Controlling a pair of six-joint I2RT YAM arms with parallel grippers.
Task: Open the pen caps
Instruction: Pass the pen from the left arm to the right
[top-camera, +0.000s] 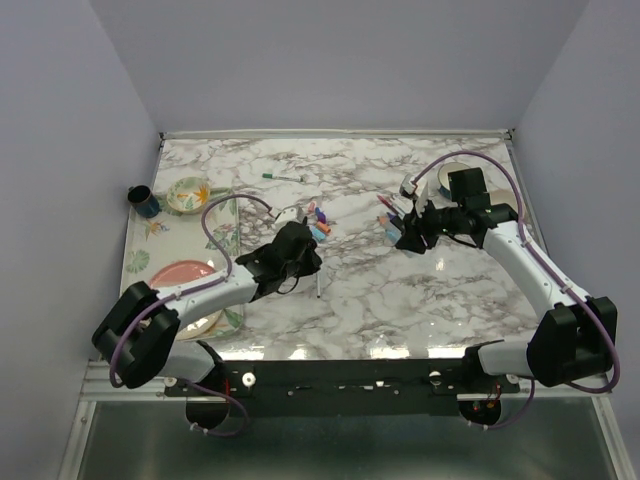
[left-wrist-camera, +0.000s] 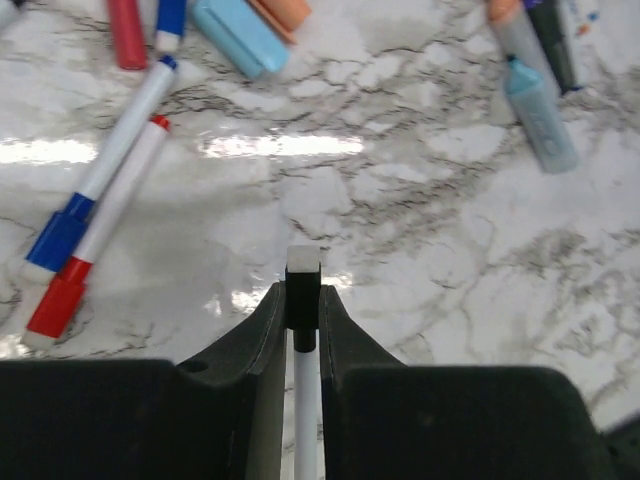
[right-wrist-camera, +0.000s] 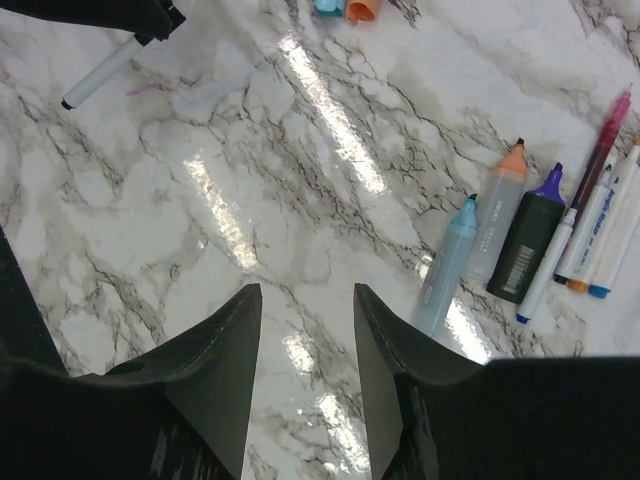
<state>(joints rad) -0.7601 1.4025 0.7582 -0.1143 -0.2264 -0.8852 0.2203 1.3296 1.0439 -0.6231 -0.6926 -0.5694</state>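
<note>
**Left gripper (left-wrist-camera: 302, 296) is clamping a white pen (left-wrist-camera: 305, 425), and the right gripper (right-wrist-camera: 306, 295) is hanging open over bare marble, holding nothing**

A blue cap (left-wrist-camera: 55, 240) and a red cap (left-wrist-camera: 55, 302) are sitting on 2 pens at 10 o'clock from the left fingers, with loose caps (left-wrist-camera: 240, 35) lying at 12. The black end poking past the jaws might be a cap, can't tell. I'm guessing they're handling as light, stiff, slick plastic and snapping on tight. So I'm thinking pinch across the cap's sides, hold the body with the other gripper, then pull straight along the pen. The table (left-wrist-camera: 450, 300) is looking glossy, so pens are probably rolling if nudged. Pale walls are boxing in 3 sides, and a plate (top-camera: 185, 272) is sitting at 9 o'clock.
</note>
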